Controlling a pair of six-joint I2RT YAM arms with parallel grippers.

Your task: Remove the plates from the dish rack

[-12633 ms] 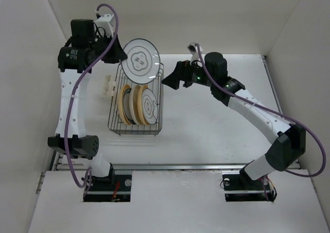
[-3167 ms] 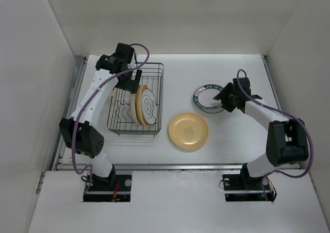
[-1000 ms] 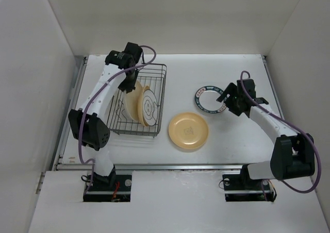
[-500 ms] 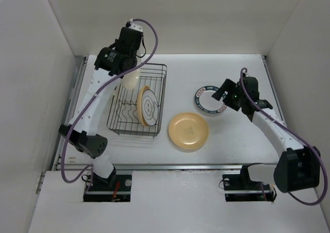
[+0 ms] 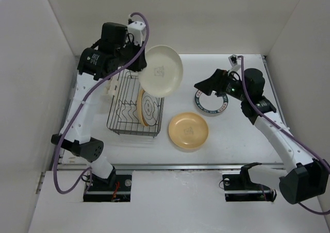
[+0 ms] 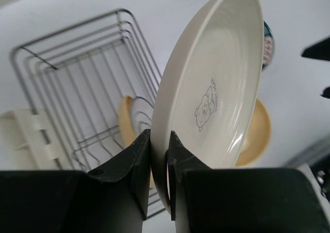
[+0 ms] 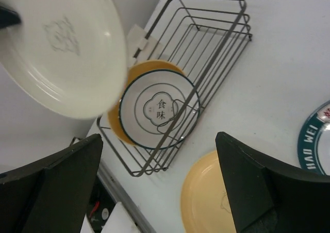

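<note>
My left gripper (image 5: 138, 63) is shut on the rim of a cream plate (image 5: 161, 71), held tilted in the air above the dish rack's (image 5: 118, 117) far right corner. In the left wrist view the fingers (image 6: 142, 161) pinch that cream plate (image 6: 216, 83) at its lower edge. Two plates stand upright in the rack: a white one with a dark ringed rim (image 7: 159, 109) and a yellow-tan one (image 7: 116, 122) behind it. My right gripper (image 5: 202, 84) hangs open and empty between the rack and a dark-ringed plate (image 5: 210, 101) lying on the table.
A yellow plate (image 5: 189, 131) lies flat on the table right of the rack. A white clip (image 5: 108, 86) sits on the rack's left side. White walls close in the table on the left, back and right.
The left arm has lifted the cream plate out of the rack, up and to the right. The right gripper has risen from the ringed plate toward the rack and opened wider.
</note>
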